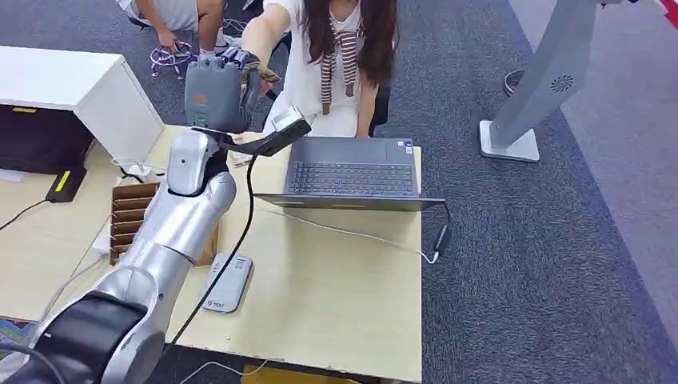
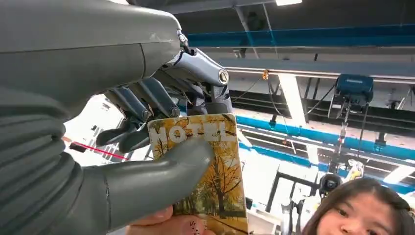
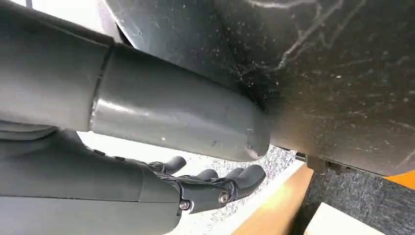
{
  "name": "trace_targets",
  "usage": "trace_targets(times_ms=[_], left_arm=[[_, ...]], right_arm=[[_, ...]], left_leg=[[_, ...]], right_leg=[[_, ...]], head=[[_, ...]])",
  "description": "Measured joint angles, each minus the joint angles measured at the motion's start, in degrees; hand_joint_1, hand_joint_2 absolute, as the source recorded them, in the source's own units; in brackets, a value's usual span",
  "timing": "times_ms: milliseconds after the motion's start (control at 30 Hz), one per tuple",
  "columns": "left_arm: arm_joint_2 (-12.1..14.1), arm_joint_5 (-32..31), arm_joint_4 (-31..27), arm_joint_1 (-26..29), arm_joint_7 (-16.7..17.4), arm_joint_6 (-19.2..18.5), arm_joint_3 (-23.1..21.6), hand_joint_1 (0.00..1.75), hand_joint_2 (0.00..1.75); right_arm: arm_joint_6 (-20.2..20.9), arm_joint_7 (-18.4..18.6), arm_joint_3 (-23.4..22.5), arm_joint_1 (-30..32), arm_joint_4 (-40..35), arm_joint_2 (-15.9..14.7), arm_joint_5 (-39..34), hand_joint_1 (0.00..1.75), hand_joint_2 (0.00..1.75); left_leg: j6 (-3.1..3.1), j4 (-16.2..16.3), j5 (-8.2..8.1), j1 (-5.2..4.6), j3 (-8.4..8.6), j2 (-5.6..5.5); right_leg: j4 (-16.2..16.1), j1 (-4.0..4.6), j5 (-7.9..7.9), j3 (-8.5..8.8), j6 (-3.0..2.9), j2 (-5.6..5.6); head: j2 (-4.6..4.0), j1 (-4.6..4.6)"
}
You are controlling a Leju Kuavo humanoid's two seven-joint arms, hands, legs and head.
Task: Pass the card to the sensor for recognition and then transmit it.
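- Card (image 2: 208, 166): yellow autumn-tree print, white "HOTEL" lettering across its top; lower centre of the left wrist view, upright, pinched between thumb and fingers, a person's fingertip on its lower edge.
- Sensor (image 1: 226, 282): flat grey slab, lower left of the head view, lying on the desk.

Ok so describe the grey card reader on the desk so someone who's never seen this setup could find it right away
Start at the light wooden desk with the open laptop. On the desk's near side, left of the laptop and just right of the brown slotted card box, lies the card reader. It is a flat, rounded grey slab with a cable crossing it, unlike the ribbed box or the hinged laptop.
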Motion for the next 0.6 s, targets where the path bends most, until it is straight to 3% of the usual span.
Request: trace_targets(times_ms=[67,100,267,600], left_arm=[[-0.02,-0.11,0.61,-0.27,0.15,0.11,0.0,1.75,1.75],[-0.02,-0.39,1.71,-0.6,0.72,0.31,0.0,0.02,1.75],[-0.04,-1.07,4.94,-1.21,1.92,0.37,0.0,0.0,1.75],[0.09,-0.33,5.93,-1.23,1.86,1.27,0.02,0.0,1.75]], right_arm=[[0.02,-0.02,0.04,0.0,0.0,0.0,0.0,0.0,0.0],[0.06,-0.04,0.13,-0.01,-0.02,-0.02,0.0,0.0,0.0],[0.17,-0.31,0.35,-0.05,-0.02,-0.02,0.0,0.0,0.0],[0.15,-0.42,0.83,-0.06,-0.02,-0.04,0.0,0.0,0.0]], left_leg=[[0.0,0.0,0.0,0.0,0.0,0.0],[0.0,0.0,0.0,0.0,0.0,0.0],[0.0,0.0,0.0,-0.01,-0.01,0.0],[0.0,0.0,0.0,0.0,-0.02,-0.01]], right_leg=[[0.0,0.0,0.0,0.0,0.0,0.0],[0.0,-0.01,0.0,0.0,0.0,0.01],[0.0,-0.01,0.0,0.0,0.0,0.01],[0.0,0.0,0.0,0.0,0.0,0.01]], head=[[0.0,0.0],[0.0,0.0],[0.0,0.0],[0.0,0.0]])
